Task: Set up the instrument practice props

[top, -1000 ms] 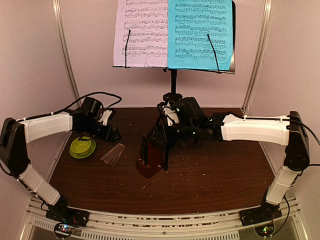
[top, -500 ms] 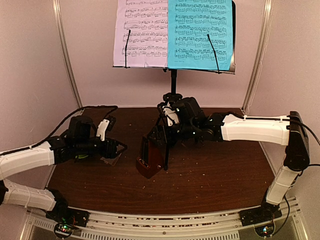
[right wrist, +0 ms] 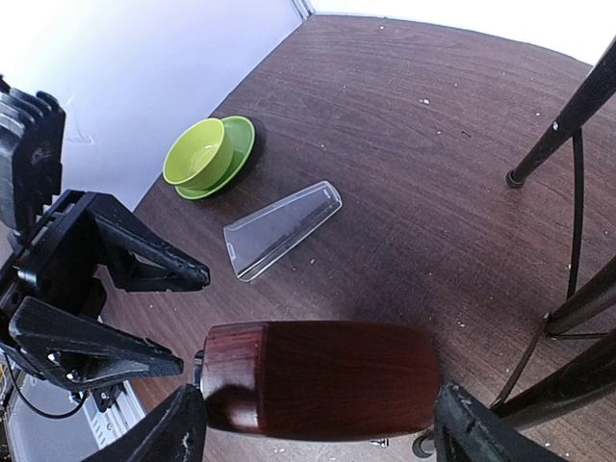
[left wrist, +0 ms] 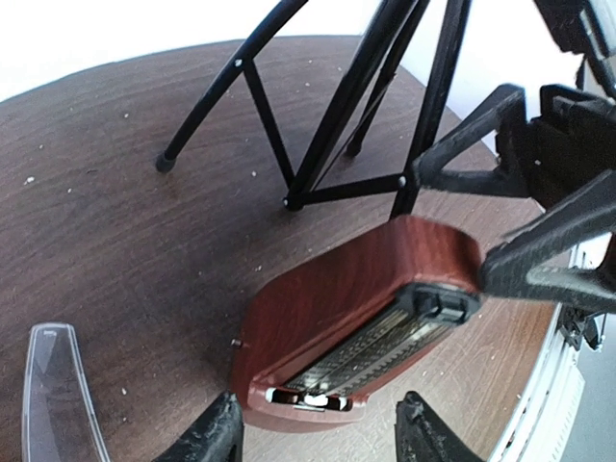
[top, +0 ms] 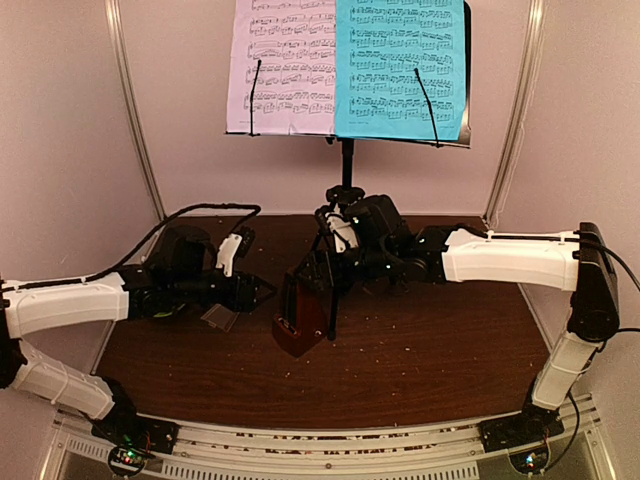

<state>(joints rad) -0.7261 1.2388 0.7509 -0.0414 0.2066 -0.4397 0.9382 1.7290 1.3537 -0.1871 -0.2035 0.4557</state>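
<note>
The black music stand stands at the back holding the white sheet and the cyan sheet. The brown metronome is mid-table, uncovered, its scale showing in the left wrist view. My right gripper has its fingers wide apart against both sides of the metronome. My left gripper is open just left of the metronome, which sits between and beyond its fingertips. The clear cover lies flat under my left arm.
The lime-green bowl sits on its saucer at the table's left edge, behind my left arm. The stand's tripod legs spread right behind the metronome. The clear cover lies between the bowl and the metronome.
My left arm has swung from beside the bowl rightward and higher, over the clear cover, up to the metronome. The right arm and the metronome have not moved.
</note>
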